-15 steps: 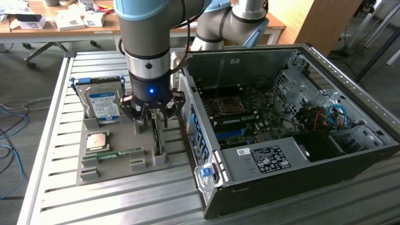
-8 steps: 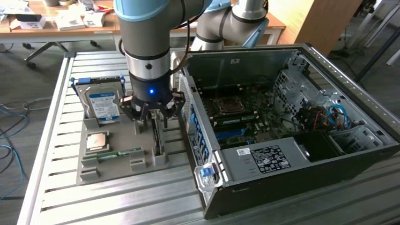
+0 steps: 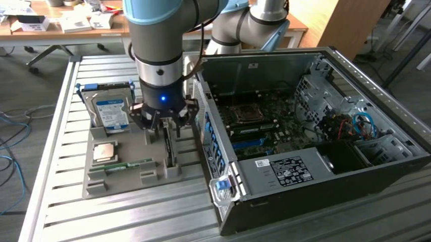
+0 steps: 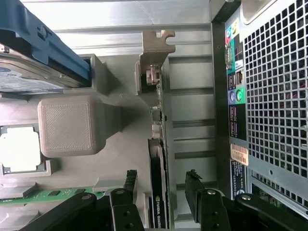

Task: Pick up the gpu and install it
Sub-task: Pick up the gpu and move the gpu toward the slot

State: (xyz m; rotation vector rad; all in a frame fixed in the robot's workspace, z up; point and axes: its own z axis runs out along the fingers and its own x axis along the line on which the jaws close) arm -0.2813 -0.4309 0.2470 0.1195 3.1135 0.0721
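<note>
Pincer (image 3: 163, 125) released. Its fingers (image 4: 131, 182) straddle the gpu (image 4: 157, 154), gaps either side. Card on edge in grey holder (image 3: 128, 174) on table (image 3: 135, 217) — beside open computer case (image 3: 283, 174).

There was one robot arm (image 3: 158, 40) with one gripper (image 3: 167, 132), which had two fingers (image 4: 129, 192). One grey tray (image 3: 145, 179) held four parts: one hard drive (image 3: 111, 113), one processor (image 3: 106, 151), one memory stick (image 3: 121, 166) and one gpu (image 4: 157, 202). One open computer case (image 3: 303, 201) stood on one slatted metal table (image 3: 135, 217).
</note>
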